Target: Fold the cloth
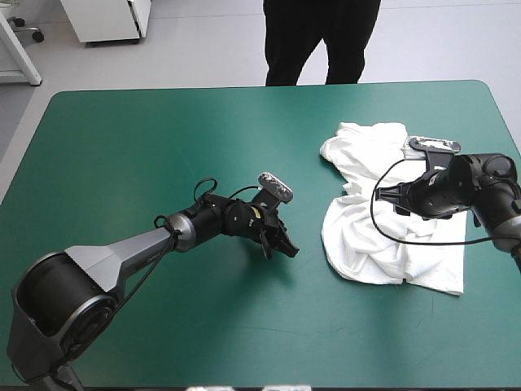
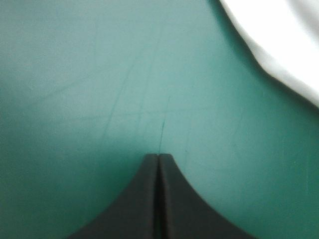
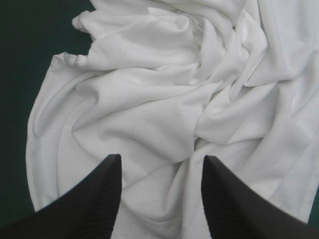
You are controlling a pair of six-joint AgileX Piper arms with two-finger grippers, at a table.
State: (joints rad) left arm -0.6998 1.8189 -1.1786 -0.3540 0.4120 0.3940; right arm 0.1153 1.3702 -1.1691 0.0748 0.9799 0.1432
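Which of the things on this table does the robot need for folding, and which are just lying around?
For the job:
- the T-shirt, white and crumpled
- the right gripper, open above it
- the left gripper, shut, apart from it over bare cover

Just there:
- only the teal-green cover

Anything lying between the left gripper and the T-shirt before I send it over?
Nothing visible. Only bare teal-green cover separates the shut left gripper from the crumpled T-shirt. The right gripper hangs open directly over the T-shirt, with nothing between them.
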